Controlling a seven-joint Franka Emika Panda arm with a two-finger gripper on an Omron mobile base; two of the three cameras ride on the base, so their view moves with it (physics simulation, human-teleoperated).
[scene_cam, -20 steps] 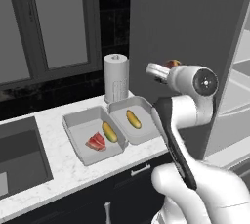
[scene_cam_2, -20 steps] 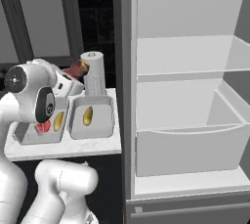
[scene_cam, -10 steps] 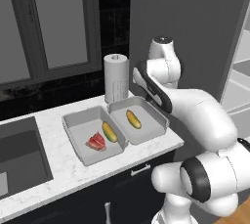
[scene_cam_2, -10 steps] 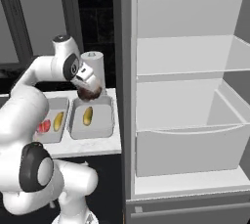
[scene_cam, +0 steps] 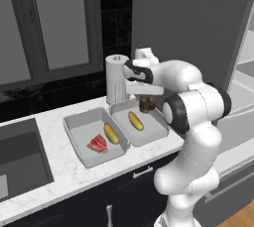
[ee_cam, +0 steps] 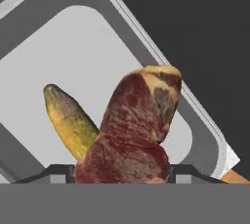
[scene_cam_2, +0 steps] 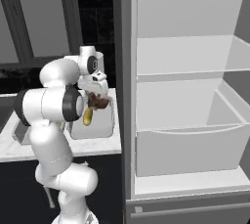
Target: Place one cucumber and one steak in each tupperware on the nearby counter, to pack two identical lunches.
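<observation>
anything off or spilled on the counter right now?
Nothing stands out. Both tupperware trays sit side by side on the counter; the left tupperware holds a red steak and a cucumber, the right tupperware one cucumber. The pincer holds the brown steak above the right one. No spills.

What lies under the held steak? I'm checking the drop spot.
Below the brown steak in the gripper lies the right tupperware with one cucumber; the steak covers part of its floor.
</observation>
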